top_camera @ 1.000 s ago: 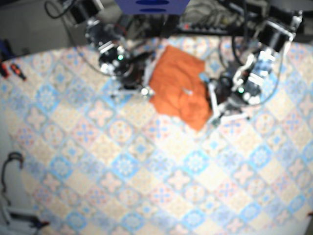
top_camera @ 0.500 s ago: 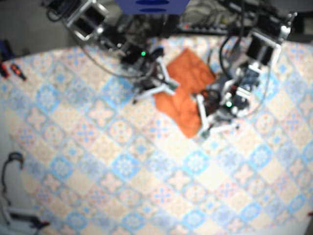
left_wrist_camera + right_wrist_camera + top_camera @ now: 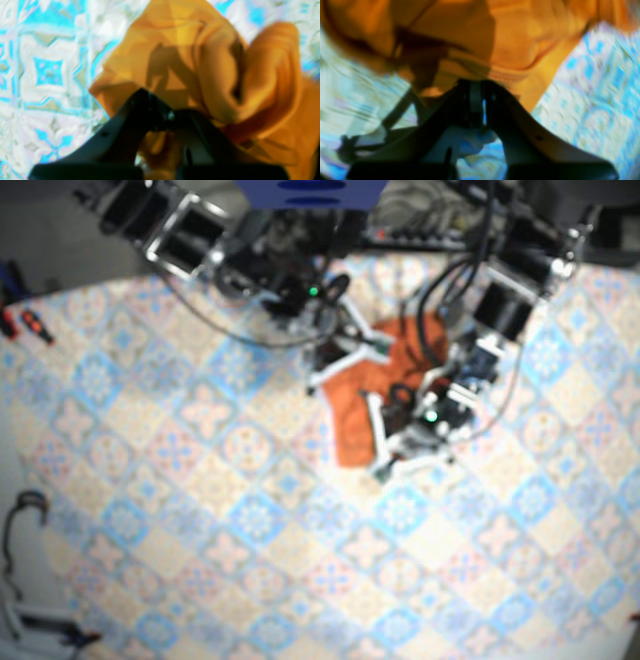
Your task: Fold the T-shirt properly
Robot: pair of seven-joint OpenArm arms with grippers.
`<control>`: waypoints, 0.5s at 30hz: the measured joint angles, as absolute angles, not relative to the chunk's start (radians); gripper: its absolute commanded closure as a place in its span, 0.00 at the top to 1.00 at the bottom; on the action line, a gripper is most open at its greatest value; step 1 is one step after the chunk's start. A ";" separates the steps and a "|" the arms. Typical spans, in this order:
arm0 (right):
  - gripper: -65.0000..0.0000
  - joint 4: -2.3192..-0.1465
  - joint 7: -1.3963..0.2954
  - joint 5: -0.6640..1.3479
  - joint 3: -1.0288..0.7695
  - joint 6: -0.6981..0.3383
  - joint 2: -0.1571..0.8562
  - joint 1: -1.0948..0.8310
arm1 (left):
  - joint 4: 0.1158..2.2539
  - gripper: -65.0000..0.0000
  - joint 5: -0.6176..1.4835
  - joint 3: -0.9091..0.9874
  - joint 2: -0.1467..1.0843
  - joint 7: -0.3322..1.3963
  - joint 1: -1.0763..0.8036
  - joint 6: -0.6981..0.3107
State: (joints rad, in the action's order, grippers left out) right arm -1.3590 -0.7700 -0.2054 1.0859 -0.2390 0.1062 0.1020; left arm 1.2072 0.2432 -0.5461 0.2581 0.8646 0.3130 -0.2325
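Note:
The orange T-shirt (image 3: 352, 418) lies bunched and narrow on the patterned cloth, between both arms. In the left wrist view the T-shirt (image 3: 200, 65) is piled in thick folds, and my left gripper (image 3: 170, 115) has its tips pressed together with orange fabric pinched under them. In the base view the left gripper (image 3: 381, 468) is at the shirt's near corner. My right gripper (image 3: 476, 86) is shut on the T-shirt (image 3: 475, 37) along a ribbed hem. The right gripper (image 3: 384, 348) is at the shirt's far edge in the base view. All frames are blurred.
The patterned tablecloth (image 3: 250, 520) covers the table. Red-handled tools (image 3: 30, 325) lie at the left edge, and a cable loop (image 3: 25, 510) at the lower left. Cables and a blue box (image 3: 310, 190) sit behind the arms.
Both arms have swung toward the table's middle, the right-side arm going left and nearer, the left-side arm going right. The shirt has been drawn in narrower and shifted nearer.

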 measured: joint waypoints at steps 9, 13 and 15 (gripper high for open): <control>0.08 -1.359 -0.731 -0.156 1.051 -0.262 0.101 0.081 | 1.208 0.00 0.253 -0.547 0.290 0.831 0.264 -0.235; 0.08 -1.361 -0.717 -0.143 1.007 -0.278 0.115 0.080 | 1.213 0.00 0.259 -0.540 0.318 0.782 0.234 -0.237; 0.08 -1.362 -0.707 -0.127 0.976 -0.282 0.130 0.077 | 1.236 0.00 0.261 -0.539 0.332 0.779 0.221 -0.235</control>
State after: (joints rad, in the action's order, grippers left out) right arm -1.3624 -0.7071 -0.1272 0.9760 -0.2817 0.1303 0.0772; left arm 1.2362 0.2607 -0.5392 0.3325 0.7792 0.2207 -0.2352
